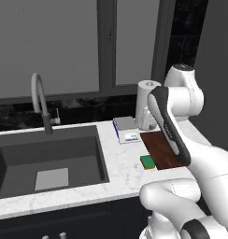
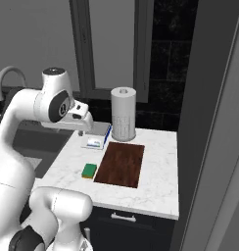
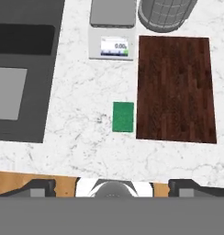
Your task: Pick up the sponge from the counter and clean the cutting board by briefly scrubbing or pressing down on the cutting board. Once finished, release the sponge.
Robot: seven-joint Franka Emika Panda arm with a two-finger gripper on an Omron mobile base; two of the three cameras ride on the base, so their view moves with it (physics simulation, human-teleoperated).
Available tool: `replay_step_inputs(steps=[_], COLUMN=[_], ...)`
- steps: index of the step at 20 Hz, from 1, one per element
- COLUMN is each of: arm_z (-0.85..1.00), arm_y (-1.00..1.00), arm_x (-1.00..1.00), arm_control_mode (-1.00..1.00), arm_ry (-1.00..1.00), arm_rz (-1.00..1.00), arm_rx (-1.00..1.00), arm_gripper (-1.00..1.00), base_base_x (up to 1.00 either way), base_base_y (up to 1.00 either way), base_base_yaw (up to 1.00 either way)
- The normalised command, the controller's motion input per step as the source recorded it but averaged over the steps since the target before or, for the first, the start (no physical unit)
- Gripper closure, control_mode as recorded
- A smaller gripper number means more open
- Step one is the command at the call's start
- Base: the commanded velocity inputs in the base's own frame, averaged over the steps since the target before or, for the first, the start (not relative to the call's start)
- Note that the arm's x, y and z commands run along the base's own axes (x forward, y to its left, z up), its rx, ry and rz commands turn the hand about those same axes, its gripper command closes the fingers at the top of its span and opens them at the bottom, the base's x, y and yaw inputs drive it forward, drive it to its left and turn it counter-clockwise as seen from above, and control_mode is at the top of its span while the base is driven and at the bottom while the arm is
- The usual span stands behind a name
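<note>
- The sponge (image 3: 123, 117) is seen with a green top, and a yellow layer is shown beneath it from the right base view.
- The cutting board (image 3: 175, 87) is coloured dark reddish-brown, with lengthwise grain.
- The counter (image 3: 81, 110) is patterned as white marble with faint grey veins.
- The sink basin (image 1: 46, 158) is rendered dark grey (a paler grey square is seen on its floor).
- The scale (image 3: 111, 34) is white, with a grey platform and a blue strip.

The robot arm (image 1: 181, 140) is big, round and shiny white. It has dark grey bands at its joints. One long dark stripe runs down a link at the right of the left base view.
</note>
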Motion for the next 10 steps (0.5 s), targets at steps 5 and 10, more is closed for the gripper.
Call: replay_step_inputs(steps=[5, 10], arm_z=[-0.86, -0.83], arm_y=[0.0, 0.0], arm_x=[-0.16, 0.07], arm_control_mode=[-1.0, -1.0], arm_ry=[0.0, 0.05], arm_rz=[0.0, 0.0], arm_rx=[0.0, 0.0], arm_gripper=[-1.0, -1.0], base_base_x=[0.0, 0.0], base_base_y=[0.0, 0.0], base_base_yaw=[0.0, 0.0])
